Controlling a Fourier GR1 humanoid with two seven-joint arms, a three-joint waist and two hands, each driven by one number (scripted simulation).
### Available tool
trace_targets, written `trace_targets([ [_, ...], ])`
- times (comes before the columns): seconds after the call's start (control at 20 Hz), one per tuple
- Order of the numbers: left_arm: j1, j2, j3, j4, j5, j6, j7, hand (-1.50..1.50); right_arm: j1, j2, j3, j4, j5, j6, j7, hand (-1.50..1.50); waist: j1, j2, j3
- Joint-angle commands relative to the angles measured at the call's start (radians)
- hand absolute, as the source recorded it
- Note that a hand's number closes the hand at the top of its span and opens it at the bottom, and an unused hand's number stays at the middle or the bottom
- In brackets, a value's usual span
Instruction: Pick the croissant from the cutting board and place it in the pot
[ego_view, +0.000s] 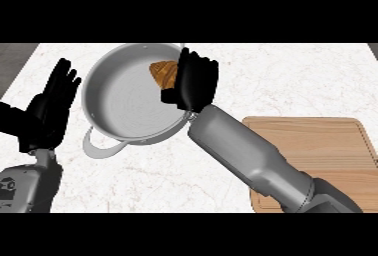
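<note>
While the right hand (193, 82) hangs over the pot in the upper middle of the frame, its fingers and thumb are curled round the croissant (163, 73). The croissant's golden-brown end peeks out at the hand's left side. It sits inside the pot's outline, near the upper right part of the rim. Whether it touches the pot's floor or is held just above it cannot be told from this angle. The pot (122, 107) is wide, shallow and grey, with a loop handle at its lower left.

Judging by this, the pick is done and the carry is all but done. The croissant is off the cutting board (317, 145), a pale wooden slab in the lower right of the frame, partly hidden by the right forearm. What is left appears to be letting go so the croissant rests in the pot, then lifting the hand away.

The left hand (50, 105) shows at the left of the frame, open with fingers up, resting just beside the pot's left rim. Everything stands on a white marbled surface (295, 75). Nothing seems to block the way down into the pot. The closest neighbour is the pot's rim, just under the right wrist.
</note>
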Motion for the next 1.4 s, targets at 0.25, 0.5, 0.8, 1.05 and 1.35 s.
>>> trace_targets([
  [0.25, -0.006, -0.012, -0.001, 0.022, -0.004, -0.006, -0.031, 0.0, 0.062, 0.011, -0.114, 0.073, -0.319, -0.194, -0.135, -1.5, 0.012, 0.009, 0.001],
  [0.5, -0.011, -0.028, -0.025, 0.014, -0.022, 0.008, -0.011, 0.0, 0.126, 0.011, -0.133, 0.005, -0.419, -0.439, -0.319, -1.5, 0.018, 0.013, 0.003],
  [0.8, 0.011, -0.014, -0.013, -0.014, -0.02, 0.004, -0.002, 0.0, 0.129, 0.011, -0.16, -0.085, -0.55, -0.589, -0.432, -1.5, -0.002, 0.0, 0.002],
  [1.05, 0.021, -0.04, -0.022, -0.051, -0.05, 0.053, 0.035, 0.0, 0.27, 0.011, -0.216, -0.137, -0.667, -0.593, -0.658, -1.5, -0.038, -0.006, 0.002],
  [1.35, 0.051, -0.015, 0.031, -0.023, -0.027, 0.013, -0.014, 0.0, 0.456, -0.076, -0.259, -0.429, -0.705, -0.433, -0.697, -1.5, -0.064, -0.013, 0.001],
])
